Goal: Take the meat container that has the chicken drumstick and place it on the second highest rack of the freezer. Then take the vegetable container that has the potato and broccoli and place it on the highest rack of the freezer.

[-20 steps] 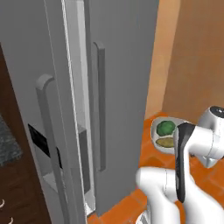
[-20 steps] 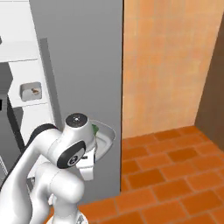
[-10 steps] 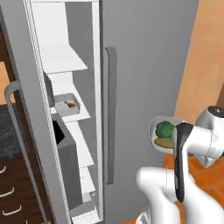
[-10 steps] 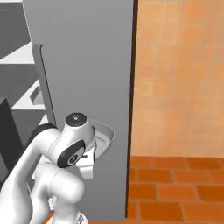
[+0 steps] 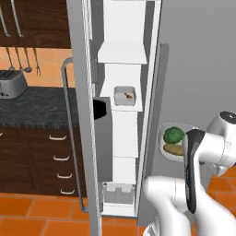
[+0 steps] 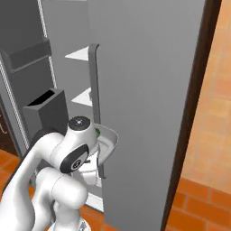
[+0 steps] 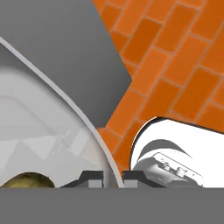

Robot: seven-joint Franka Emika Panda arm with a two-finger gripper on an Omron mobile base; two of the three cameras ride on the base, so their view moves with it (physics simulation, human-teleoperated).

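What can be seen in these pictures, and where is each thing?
Freezer: one, grey with white inside, door open, in front of the robot.
Shelves: several, white, inside the freezer.
Meat container: one, white, on a freezer shelf, with a small orange-brown drumstick in it.
Vegetable container: one, pale grey, held in front of the freezer's closed door.
Broccoli: one, dark green, in the vegetable container.
Potato: one, yellow-brown, beside the broccoli.
Toaster: one, silver, on the dark counter at left.
Drawers: several, dark wood, under that counter.
Floor: orange tiles.
Gripper: one, dark-fingered, shut on the vegetable container's rim.
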